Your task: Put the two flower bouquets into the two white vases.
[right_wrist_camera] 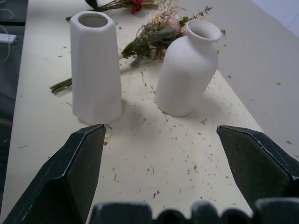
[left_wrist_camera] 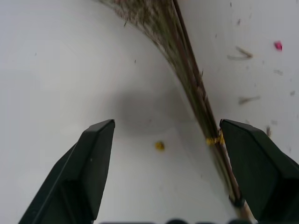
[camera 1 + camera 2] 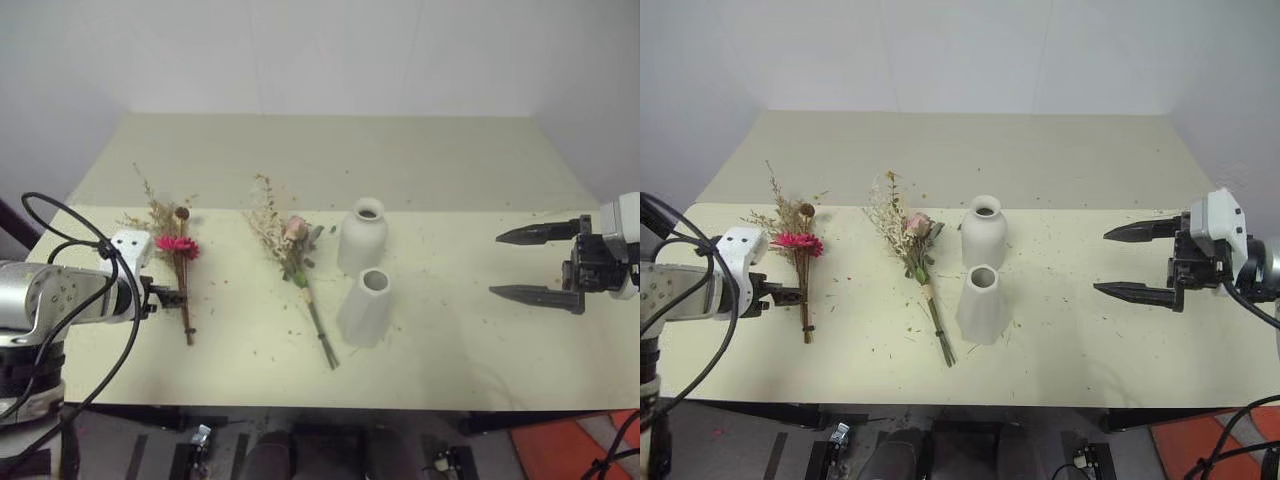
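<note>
A: Which step are we on?

B: The first pick, I'd say. The left tool [image 2: 161,140] is down over the stems of the daisy bunch [image 3: 178,262], fingers wide apart, nothing gripped. The left wrist view has the stems running beside one finger, right at the yellow tie [image 2: 212,139], with bare table [image 3: 450,340] under the other.

A: And where's everything else?

B: Both bunches lie flat on the table. The daisy bunch is on the robot's left, the rose bunch [image 3: 292,248] just to the right of it, between it and the vases. The bottle vase [image 3: 362,235] and the cylinder vase [image 3: 365,308] stand upright near the middle, close together, both empty. The right tool [image 3: 1132,262] hovers well to the right of them, also wide, empty, pointing their way.

A: So the next move?

B: The stems sit off-centre in the gap, against one finger. Shift the left tool sideways so they lie midway, then close near the tie, where the bundle is tightest. They're thin and dry, so a gentle squeeze; then lift and turn the bunch stem-down.

A: Which vase?

B: Either; the cylinder's mouth is wider, so easier.
</note>
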You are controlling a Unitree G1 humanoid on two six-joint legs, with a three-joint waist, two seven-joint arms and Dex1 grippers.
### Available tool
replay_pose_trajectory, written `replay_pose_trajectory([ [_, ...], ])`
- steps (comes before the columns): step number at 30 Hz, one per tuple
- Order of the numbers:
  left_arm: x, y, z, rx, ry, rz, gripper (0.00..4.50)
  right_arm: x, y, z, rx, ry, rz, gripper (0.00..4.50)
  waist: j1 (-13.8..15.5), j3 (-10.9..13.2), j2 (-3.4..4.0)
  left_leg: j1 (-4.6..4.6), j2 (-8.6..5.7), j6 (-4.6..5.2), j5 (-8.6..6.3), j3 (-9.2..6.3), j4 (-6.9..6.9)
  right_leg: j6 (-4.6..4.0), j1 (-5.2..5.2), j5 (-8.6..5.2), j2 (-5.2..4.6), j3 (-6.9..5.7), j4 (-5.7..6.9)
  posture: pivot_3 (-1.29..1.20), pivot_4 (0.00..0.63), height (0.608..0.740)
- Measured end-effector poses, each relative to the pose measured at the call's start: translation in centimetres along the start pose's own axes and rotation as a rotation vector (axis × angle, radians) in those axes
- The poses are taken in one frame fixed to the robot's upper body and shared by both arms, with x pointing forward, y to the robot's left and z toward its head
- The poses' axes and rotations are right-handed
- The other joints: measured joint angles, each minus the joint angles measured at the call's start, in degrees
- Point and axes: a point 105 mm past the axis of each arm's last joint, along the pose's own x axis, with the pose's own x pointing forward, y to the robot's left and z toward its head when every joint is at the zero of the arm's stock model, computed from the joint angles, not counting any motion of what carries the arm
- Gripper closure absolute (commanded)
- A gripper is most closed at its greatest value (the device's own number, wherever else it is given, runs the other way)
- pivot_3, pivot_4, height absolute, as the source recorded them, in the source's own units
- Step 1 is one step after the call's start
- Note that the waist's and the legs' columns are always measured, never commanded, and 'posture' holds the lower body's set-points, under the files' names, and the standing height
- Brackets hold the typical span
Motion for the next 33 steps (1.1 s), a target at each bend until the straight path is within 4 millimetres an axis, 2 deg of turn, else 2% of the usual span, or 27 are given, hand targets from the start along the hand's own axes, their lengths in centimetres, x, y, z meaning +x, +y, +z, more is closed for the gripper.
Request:
replay_pose_trajectory([
  [7, 0.6, 0.5, -0.5, -0.021, 0.024, 0.025, 3.69, 0.2, -0.4, -0.2, 0.001, 0.000, 0.017, 0.00, 0.00, 0.00, 0.00, -0.56, -0.01, -0.14, 0.08, -0.02, 0.09, 0.00, -0.63, 0.00, -0.03, 0.06, 0.26, 0.00, 0.150, 0.740],
  [10, 0.6, 0.7, -0.8, -0.037, 0.016, 0.037, 4.48, 0.3, -0.6, -0.1, -0.002, -0.007, 0.017, 0.00, 0.00, 0.00, 0.00, -0.67, 0.00, -0.15, 0.09, -0.06, 0.13, -0.01, -0.73, 0.01, -0.04, 0.06, 0.29, 0.00, 0.150, 0.740],
  [16, -0.8, 2.1, -0.2, -0.034, -0.072, 0.137, 4.48, 0.4, -0.8, -0.3, 0.011, -0.011, 0.028, 0.00, 0.11, 0.00, 0.00, -0.70, 0.00, -0.15, 0.09, -0.07, 0.18, -0.01, -0.73, 0.01, -0.06, 0.05, 0.29, 0.00, 0.150, 0.740],
  [19, -2.0, 2.8, 1.7, -0.023, -0.217, 0.200, 4.48, 0.4, -1.1, -0.3, 0.017, -0.010, 0.021, 0.00, 0.16, 0.00, 0.00, -0.71, 0.00, -0.16, 0.09, -0.06, 0.19, -0.02, -0.72, 0.02, -0.07, 0.04, 0.28, 0.00, 0.150, 0.740],
  [21, -3.0, 2.7, 3.8, 0.002, -0.371, 0.232, 4.48, 0.3, -1.2, -0.5, 0.026, -0.009, 0.015, 0.00, 0.23, 0.00, -0.01, -0.75, 0.02, -0.18, 0.10, -0.05, 0.19, -0.03, -0.73, 0.02, -0.08, 0.02, 0.26, 0.00, 0.150, 0.740],
  [24, -5.3, 1.3, 8.0, 0.035, -0.619, 0.190, 4.48, 0.2, -1.2, -0.6, 0.034, -0.007, 0.012, 0.00, 0.72, 0.00, -0.01, -0.85, 0.00, -0.18, 0.10, 0.00, 0.30, -0.02, -0.74, 0.04, -0.11, -0.03, 0.24, 0.00, 0.150, 0.740],
  [26, -7.4, -0.5, 11.0, 0.075, -0.784, 0.128, 4.48, 0.2, -1.1, -0.9, 0.044, -0.003, 0.011, 0.00, 1.04, 0.00, -0.01, -0.94, -0.01, -0.19, 0.06, 0.02, 0.46, -0.01, -0.74, 0.04, -0.12, -0.07, 0.24, 0.00, 0.150, 0.740],
  [29, -9.6, -4.2, 14.5, 0.151, -0.956, -0.010, 4.48, 0.0, -1.1, -1.4, 0.084, -0.001, -0.017, 0.00, 1.47, 0.00, -0.01, -0.98, -0.08, -0.14, 0.02, 0.04, 0.61, 0.06, -0.70, 0.09, -0.14, -0.06, 0.23, 0.00, 0.150, 0.740],
  [31, -10.3, -7.6, 16.9, 0.183, -1.040, -0.162, 4.48, -0.3, -1.2, -1.6, 0.104, -0.005, -0.046, 0.00, 1.71, 0.00, -0.01, -1.00, -0.17, -0.14, 0.02, 0.06, 0.65, 0.12, -0.65, 0.11, -0.18, -0.08, 0.23, 0.00, 0.150, 0.740],
  [33, -10.7, -10.8, 18.3, 0.223, -1.090, -0.290, 4.48, -0.3, -1.2, -1.4, 0.095, -0.006, -0.059, 0.00, 1.60, 0.00, -0.02, -1.00, -0.25, -0.12, 0.01, 0.07, 0.66, 0.17, -0.65, 0.14, -0.17, -0.06, 0.18, 0.00, 0.150, 0.740],
])
